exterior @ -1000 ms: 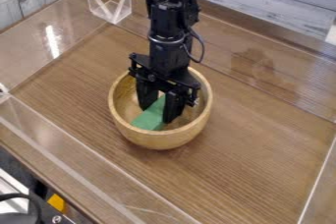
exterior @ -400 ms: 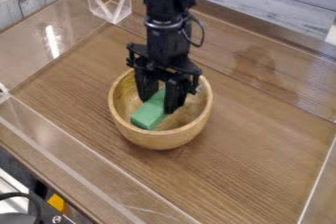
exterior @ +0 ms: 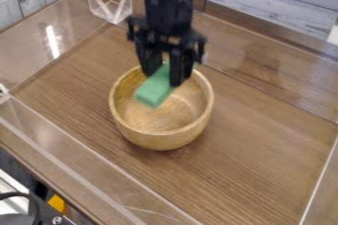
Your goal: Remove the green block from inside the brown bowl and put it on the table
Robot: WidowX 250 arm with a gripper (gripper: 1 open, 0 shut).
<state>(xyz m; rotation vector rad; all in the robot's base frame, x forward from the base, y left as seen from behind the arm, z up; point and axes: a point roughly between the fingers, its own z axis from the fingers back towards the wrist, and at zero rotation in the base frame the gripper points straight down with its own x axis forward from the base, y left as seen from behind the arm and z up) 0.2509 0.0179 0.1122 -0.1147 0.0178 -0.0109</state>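
Observation:
The green block (exterior: 157,89) hangs tilted above the brown bowl (exterior: 164,132), its upper end pinched between the fingers of my black gripper (exterior: 168,67), which points straight down and is shut on it. The block's lower end shows below the bowl's far rim and clear of the pale inside. The bowl itself sits upright on the dark wood-grain table (exterior: 264,150), left of centre, with nothing else inside it.
Clear acrylic walls (exterior: 79,194) edge the table at the front and left. A clear acrylic stand (exterior: 111,7) sits at the back left behind the arm. Bare tabletop lies to the right of the bowl and in front of it.
The gripper has risen out of the bowl with the green block in its fingers. The block, which lay against the bowl's floor, now hangs in the air above it.

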